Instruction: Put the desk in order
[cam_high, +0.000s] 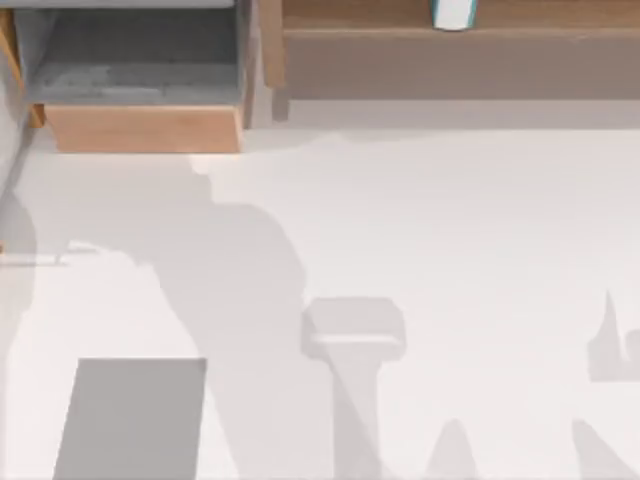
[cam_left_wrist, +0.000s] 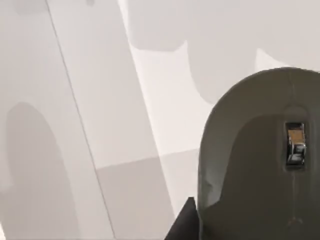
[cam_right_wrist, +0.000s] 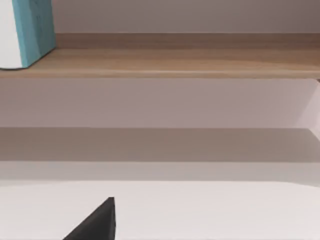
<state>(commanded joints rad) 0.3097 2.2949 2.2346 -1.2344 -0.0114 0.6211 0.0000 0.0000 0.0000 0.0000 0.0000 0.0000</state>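
one white bench (cam_high: 450, 220) spreads across the whole top view, carrying one grey mouse pad (cam_high: 130, 420) at its near left. one open drawer (cam_high: 140, 75) sits far left, one teal-and-white box (cam_high: 453, 12) on the shelf (cam_high: 400, 20); one grey mouse (cam_left_wrist: 260, 165) shows close under the left wrist. either tool's state: cannot tell.

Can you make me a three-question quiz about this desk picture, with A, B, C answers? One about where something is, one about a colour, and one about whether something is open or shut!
1. Where on the desk is the grey mouse pad?
A. near bottom left in the top view
B. on the shelf
C. in the drawer

2. What colour is the box on the wooden shelf?
A. red
B. teal and white
C. black

3. How is the drawer?
A. shut
B. missing
C. pulled open

Answers: 1 A, it lies flat at the lower left corner. 2 B, both colours show. 3 C, its grey inside is visible from above.
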